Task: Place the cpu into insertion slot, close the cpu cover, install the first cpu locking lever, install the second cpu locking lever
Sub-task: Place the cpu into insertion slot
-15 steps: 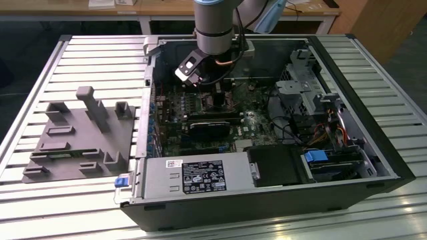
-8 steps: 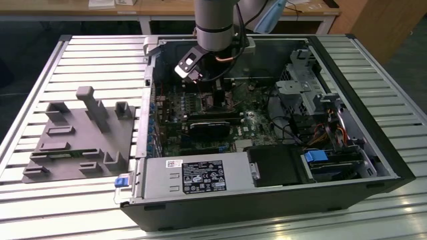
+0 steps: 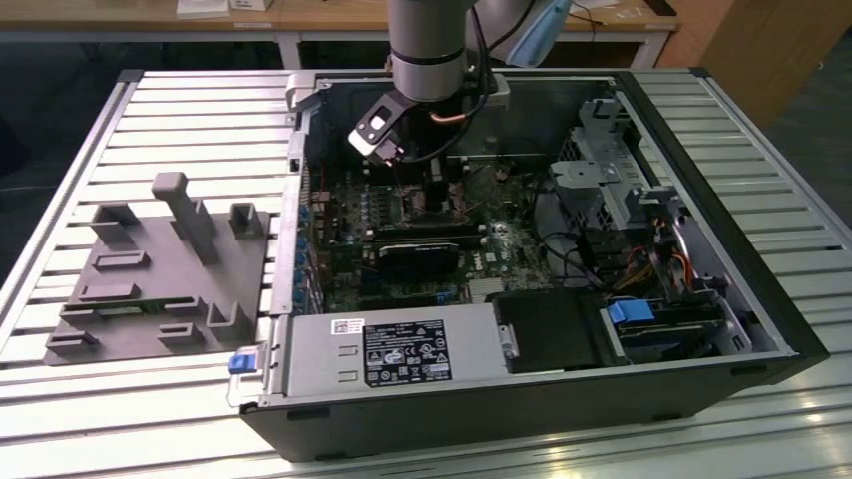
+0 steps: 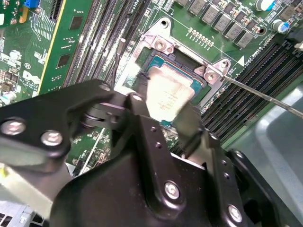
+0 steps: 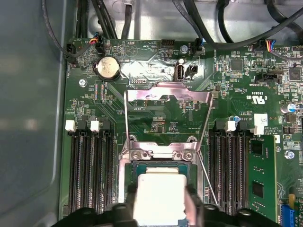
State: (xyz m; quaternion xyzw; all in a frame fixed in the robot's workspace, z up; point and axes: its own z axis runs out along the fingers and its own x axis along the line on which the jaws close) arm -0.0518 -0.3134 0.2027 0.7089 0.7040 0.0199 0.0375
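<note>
One cpu [image 5: 158, 196], pale silver-tan and square, lies between the gripper's [image 5: 161, 208] two open fingers [image 5: 193, 205], which are closing but do not grip the chip. It lies directly over the insertion slot [image 5: 157, 166], whose dark interior and thin metal rim show around the chip's far edge.

In the second wrist view the cpu [image 4: 168, 92] appears slightly tilted against the insertion slot [image 4: 182, 64], with a black finger [image 4: 144, 127] of the gripper [image 4: 163, 113] covering its near side.

The cpu cover [image 5: 165, 93] is swung open, standing away from the slot on its hinge, and the green board shows through its large window. A locking lever [image 5: 209, 185], a thin metal rod, is unlatched and slants out beside the slot; in the second wrist view the same locking lever [image 4: 265, 94] runs across the long black memory slots [image 4: 246, 75].

Memory slots [image 5: 87, 165] flank the slot on both sides, and a coin cell battery [image 5: 107, 68] sits on the motherboard [image 5: 156, 123] beyond the open cover.

In the exterior view the arm [image 3: 433, 50] reaches down into an open computer case [image 3: 785, 339] lying on a slatted table [image 3: 80, 120]. A power supply [image 3: 399, 349] fills the case's near edge, and a grey fixture [image 3: 160, 269] lies to the exterior view's left of the case.
</note>
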